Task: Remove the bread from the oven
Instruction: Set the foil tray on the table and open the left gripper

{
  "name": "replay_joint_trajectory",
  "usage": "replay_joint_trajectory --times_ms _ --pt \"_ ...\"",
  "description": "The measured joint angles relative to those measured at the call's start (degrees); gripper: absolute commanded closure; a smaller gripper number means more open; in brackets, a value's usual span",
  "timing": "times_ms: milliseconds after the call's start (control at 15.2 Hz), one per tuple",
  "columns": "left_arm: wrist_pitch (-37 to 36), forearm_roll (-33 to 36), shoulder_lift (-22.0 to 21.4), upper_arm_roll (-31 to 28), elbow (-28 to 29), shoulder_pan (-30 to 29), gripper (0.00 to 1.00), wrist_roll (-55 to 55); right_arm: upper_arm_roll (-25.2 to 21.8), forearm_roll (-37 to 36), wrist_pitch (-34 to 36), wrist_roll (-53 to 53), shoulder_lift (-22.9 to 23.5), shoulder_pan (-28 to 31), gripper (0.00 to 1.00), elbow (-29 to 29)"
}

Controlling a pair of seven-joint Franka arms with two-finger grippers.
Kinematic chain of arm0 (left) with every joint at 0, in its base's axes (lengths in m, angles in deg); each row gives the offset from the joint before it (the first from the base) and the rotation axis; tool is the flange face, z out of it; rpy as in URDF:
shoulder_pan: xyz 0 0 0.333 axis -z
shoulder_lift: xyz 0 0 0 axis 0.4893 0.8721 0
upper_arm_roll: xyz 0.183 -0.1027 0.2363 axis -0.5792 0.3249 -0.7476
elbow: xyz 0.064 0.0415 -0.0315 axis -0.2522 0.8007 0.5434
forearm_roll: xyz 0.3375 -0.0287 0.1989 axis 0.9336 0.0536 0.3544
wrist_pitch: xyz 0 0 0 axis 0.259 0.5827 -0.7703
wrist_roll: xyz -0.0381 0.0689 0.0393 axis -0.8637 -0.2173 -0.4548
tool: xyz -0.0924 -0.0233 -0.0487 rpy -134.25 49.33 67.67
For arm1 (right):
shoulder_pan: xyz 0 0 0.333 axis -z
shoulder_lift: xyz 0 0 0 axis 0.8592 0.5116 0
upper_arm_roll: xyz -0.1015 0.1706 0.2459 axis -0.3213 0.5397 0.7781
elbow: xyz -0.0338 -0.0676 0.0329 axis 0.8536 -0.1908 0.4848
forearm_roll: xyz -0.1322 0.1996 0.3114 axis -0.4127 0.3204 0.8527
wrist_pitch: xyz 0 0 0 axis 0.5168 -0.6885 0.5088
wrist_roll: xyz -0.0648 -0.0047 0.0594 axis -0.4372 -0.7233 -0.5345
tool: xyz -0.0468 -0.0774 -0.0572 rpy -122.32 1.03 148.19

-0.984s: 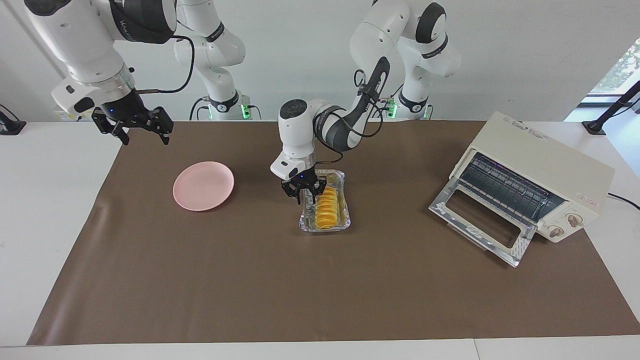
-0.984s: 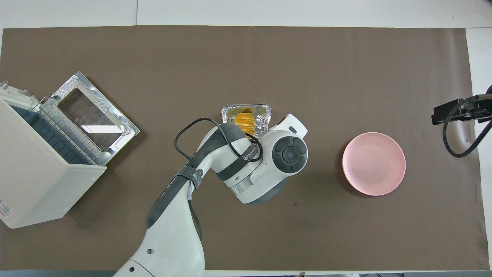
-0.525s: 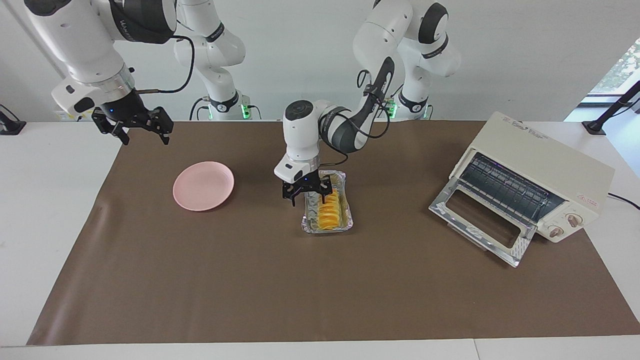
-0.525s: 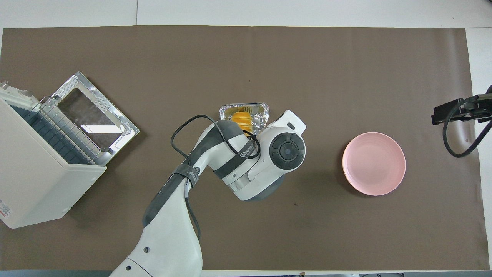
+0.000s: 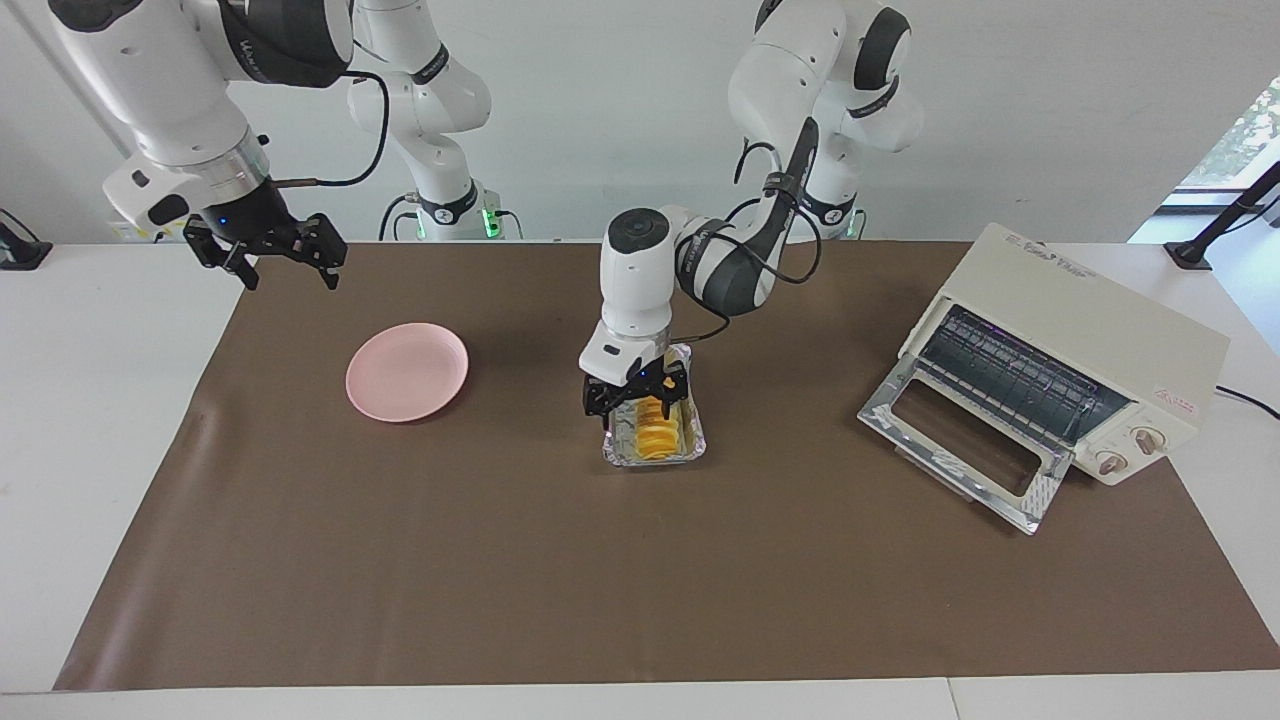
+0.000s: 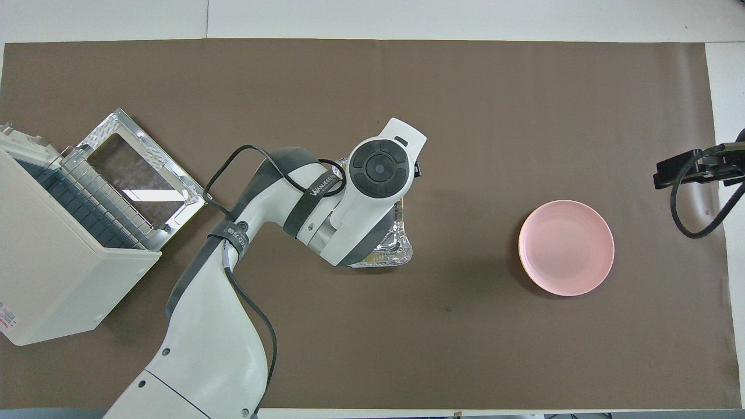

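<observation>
The bread (image 5: 655, 432), a ridged golden-yellow loaf, lies in a silver foil tray (image 5: 655, 458) on the brown mat mid-table, outside the oven. The cream-white oven (image 5: 1085, 340) stands at the left arm's end with its glass door (image 5: 965, 450) folded down and only the wire rack showing inside. My left gripper (image 5: 636, 393) is open, low over the end of the bread farther from the robots. In the overhead view the left arm hides the bread and only a corner of the tray (image 6: 398, 250) shows. My right gripper (image 5: 268, 250) is open and waits above the mat's edge at the right arm's end.
A round pink plate (image 5: 407, 371) lies on the mat toward the right arm's end, also in the overhead view (image 6: 566, 247). The oven (image 6: 58, 256) and its open door (image 6: 139, 169) take up the left arm's end.
My left gripper has moved from the tray's rim on the plate's side to over the bread, turning as it went. The tray shifted slightly. The right arm has not moved.
</observation>
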Motion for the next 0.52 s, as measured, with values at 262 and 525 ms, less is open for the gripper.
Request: replay_joint_trajectory --times_ms 262,525 --pt "-5.3 -1.0 -5.7 -0.1 -0.3 -4.4 0.00 6.0 0.0 0.0 0.0 0.0 0.0 0.0 0.00 0.0" --pt "-16.9 -1.0 -13.7 -0.2 -0.3 -10.7 0.00 17.3 0.0 0.0 0.0 0.0 0.0 0.0 0.00 0.0"
